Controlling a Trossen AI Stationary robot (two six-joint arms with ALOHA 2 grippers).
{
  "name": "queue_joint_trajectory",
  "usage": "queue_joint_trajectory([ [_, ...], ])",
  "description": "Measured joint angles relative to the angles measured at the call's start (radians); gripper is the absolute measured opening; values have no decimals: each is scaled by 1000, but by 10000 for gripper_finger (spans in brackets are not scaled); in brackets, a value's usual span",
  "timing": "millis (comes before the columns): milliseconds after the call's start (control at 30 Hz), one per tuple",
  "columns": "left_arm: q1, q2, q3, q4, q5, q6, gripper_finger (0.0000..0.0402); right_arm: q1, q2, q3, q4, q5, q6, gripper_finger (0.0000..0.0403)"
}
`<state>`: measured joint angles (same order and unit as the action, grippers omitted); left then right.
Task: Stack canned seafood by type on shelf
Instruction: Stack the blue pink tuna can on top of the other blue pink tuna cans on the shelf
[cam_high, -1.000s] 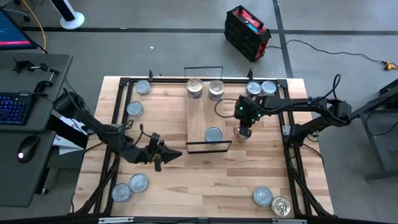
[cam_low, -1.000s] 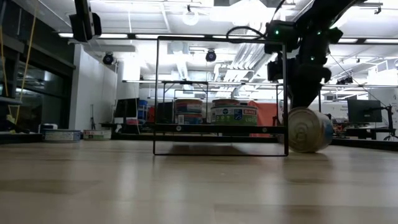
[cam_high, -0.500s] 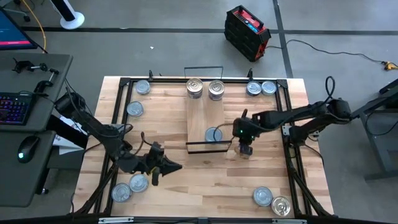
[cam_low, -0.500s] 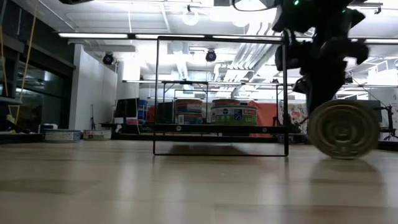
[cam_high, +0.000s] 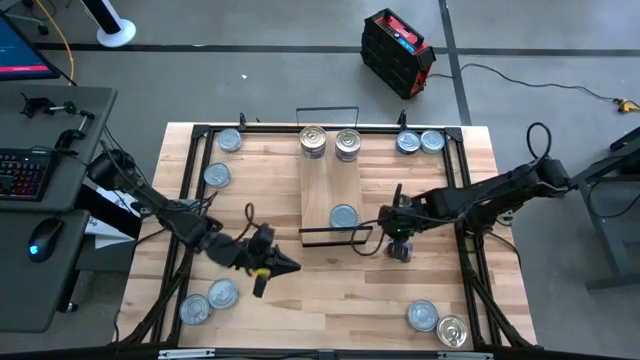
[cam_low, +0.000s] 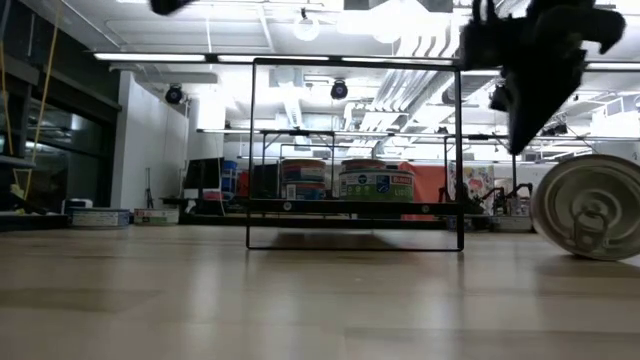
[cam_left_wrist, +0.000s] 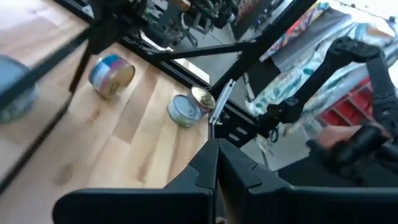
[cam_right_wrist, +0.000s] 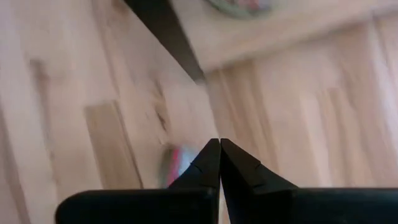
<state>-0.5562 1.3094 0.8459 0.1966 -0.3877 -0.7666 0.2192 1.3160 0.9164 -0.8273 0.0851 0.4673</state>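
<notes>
Right gripper (cam_high: 399, 240) is hanging just off the near right corner of the long pale-wood plank shelf with thin black wire end frames (cam_high: 330, 180), its two dark fingers (cam_right_wrist: 219, 163) pinched fully together with nothing held between them. The thing to watch is the small round silver tin with a ring-pull lid (cam_low: 588, 207): it is standing on its edge on the wooden tabletop (cam_high: 330, 290), lid facing the low camera, so its short axis is lying level and it looks free to roll. In the overhead picture that tin (cam_high: 399, 251) is sitting at about six o'clock from the right gripper, very close beneath it, though I cannot tell whether they are touching. My read: a grasp would call for the fingers to part first, then straddle the rim across that level axis.

Left gripper (cam_high: 283, 266) is moving over the tabletop at about eight o'clock from the shelf, fingers (cam_left_wrist: 205, 171) likewise pressed shut and carrying nothing. The right arm is plainly the nearer one to the rolling tin.

On the shelf itself, two short stacks of tins (cam_high: 330, 143) are standing at the far end, and one flat blue-grey-topped tin (cam_high: 343, 216) is lying near the front frame. Loose tins are sitting at the table's corners.
</notes>
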Motion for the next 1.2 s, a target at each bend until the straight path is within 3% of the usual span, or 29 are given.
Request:
queue_joint_trajectory([
  [200, 109, 57, 1, 95, 137, 72, 0, 0, -102, -70, -133, 13, 99, 0],
  [433, 89, 313, 158, 47, 245, 106, 0, 1, -259, -234, -120, -27, 217, 0],
  [667, 112, 461, 358, -72, 265, 277, 0, 25, -288, -336, 37, -85, 251, 0],
  [900, 142, 501, 386, -126, 260, 338, 0, 87, -271, -343, 71, -78, 250, 0],
  [1200, 115, 665, 397, 71, 244, 259, 0, 157, -268, -343, 153, -14, 231, 0],
])
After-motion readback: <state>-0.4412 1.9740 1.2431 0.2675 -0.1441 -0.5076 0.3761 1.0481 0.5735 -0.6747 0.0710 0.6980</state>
